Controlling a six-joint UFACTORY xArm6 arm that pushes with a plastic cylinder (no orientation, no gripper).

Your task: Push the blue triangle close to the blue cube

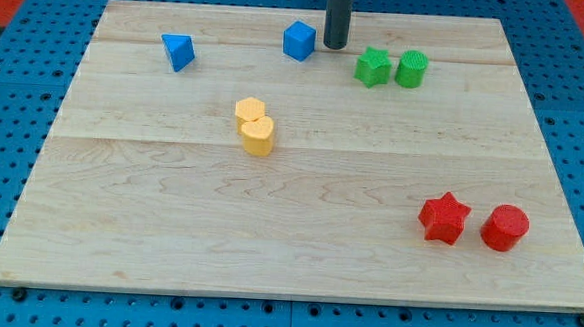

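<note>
The blue triangle point(178, 51) lies near the board's top left. The blue cube point(298, 41) sits at the top centre, well to the right of the triangle. My tip point(335, 46) stands just right of the blue cube, a small gap between them, and left of the green star. The rod rises out of the view's top.
A green star point(372, 67) and a green cylinder point(411, 69) sit right of my tip. A yellow hexagon point(250, 110) and a yellow heart-like block point(257, 136) touch mid-board. A red star point(443, 218) and a red cylinder point(505, 228) lie at the bottom right. The wooden board point(168, 227) rests on a blue pegboard.
</note>
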